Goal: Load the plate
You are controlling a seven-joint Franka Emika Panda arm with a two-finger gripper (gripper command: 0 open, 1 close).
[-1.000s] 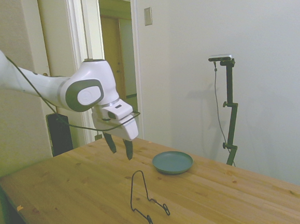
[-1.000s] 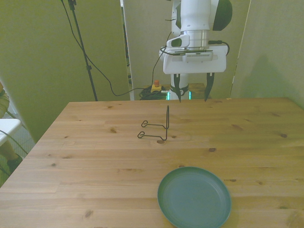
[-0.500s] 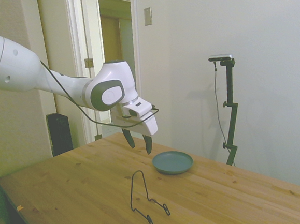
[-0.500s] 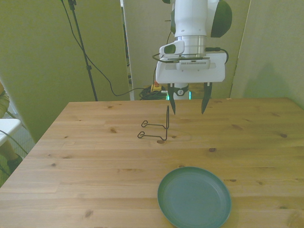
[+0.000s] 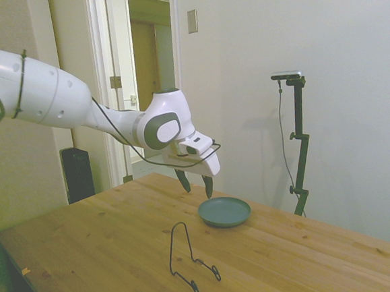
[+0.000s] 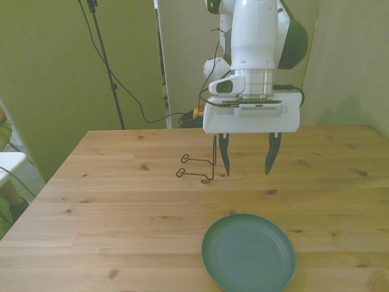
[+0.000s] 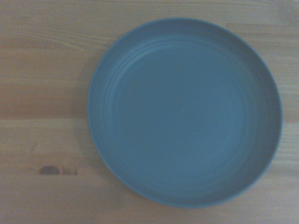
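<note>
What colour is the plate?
Plain teal blue-green, no pattern. The plate shows best in the wrist view.

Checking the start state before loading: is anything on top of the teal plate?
Nothing lies on the plate; its whole inner surface shows bare in the wrist view. It sits flat on the wooden table, so whatever is beneath it is covered.

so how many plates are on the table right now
1. The plate lies flat on the table near its front edge, apart from the wire stand. Nothing is stacked on it, and no other plate shows.
</note>
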